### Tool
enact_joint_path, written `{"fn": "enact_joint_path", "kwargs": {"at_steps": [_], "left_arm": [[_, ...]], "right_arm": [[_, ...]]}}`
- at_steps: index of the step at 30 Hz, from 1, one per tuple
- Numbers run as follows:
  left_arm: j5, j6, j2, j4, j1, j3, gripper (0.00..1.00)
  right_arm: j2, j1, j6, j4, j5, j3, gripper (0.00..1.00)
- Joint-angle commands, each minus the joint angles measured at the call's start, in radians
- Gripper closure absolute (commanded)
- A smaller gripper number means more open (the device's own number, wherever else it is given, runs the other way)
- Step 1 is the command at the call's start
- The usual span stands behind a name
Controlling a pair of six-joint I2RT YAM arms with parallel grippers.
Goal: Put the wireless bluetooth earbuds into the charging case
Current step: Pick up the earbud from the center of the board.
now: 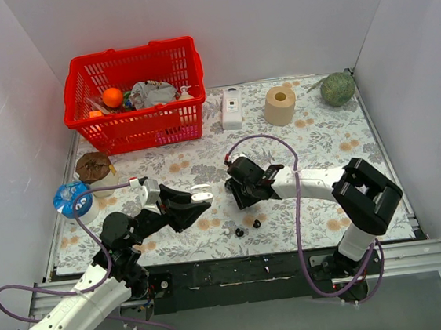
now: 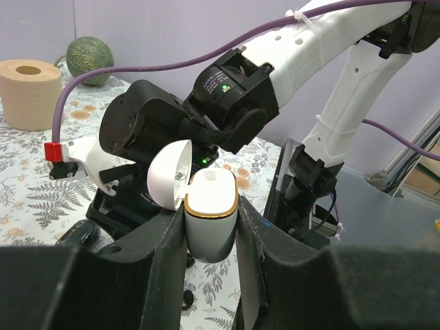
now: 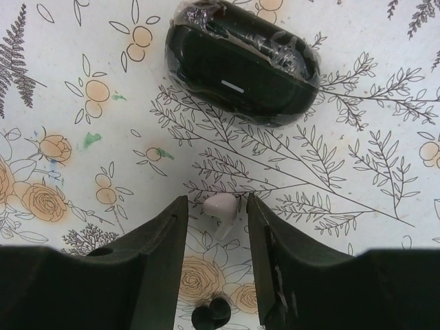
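White earbud (image 3: 221,206): lying on the floral desk (image 3: 82,137), between the fingers of the right claw (image 3: 216,203), which stands half-wide around it, apparently not touching. Black earbud (image 3: 211,315): on the desk just beside. Black case (image 3: 244,72): plastic-wrapped, near, lid down. White charging case (image 2: 210,216): lid open, clamped upright in the left claw (image 2: 211,227), raised facing the right claw

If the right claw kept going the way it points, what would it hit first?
Probably the white earbud lying between the fingertips of the right gripper, then the flowered tablecloth; depth is unclear.
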Motion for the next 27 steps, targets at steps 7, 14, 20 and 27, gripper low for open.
{"fn": "enact_joint_path", "kwargs": {"at_steps": [7,14,20,27], "left_arm": [[0.005,-0.005,-0.009,0.006,-0.005,0.004,1.00],[0.004,-0.008,-0.009,0.005,-0.003,0.003,1.00],[-0.010,-0.006,0.005,0.022,-0.005,0.006,1.00],[-0.060,0.009,0.103,0.127,-0.003,0.052,1.00]], "right_arm": [[-0.013,0.010,0.014,-0.016,-0.003,-0.049,0.62],[-0.030,0.009,0.014,-0.007,-0.008,-0.062,0.86],[-0.204,0.010,-0.006,0.033,0.027,-0.075,0.99],[-0.504,0.018,-0.145,0.015,0.082,0.062,0.99]]}}
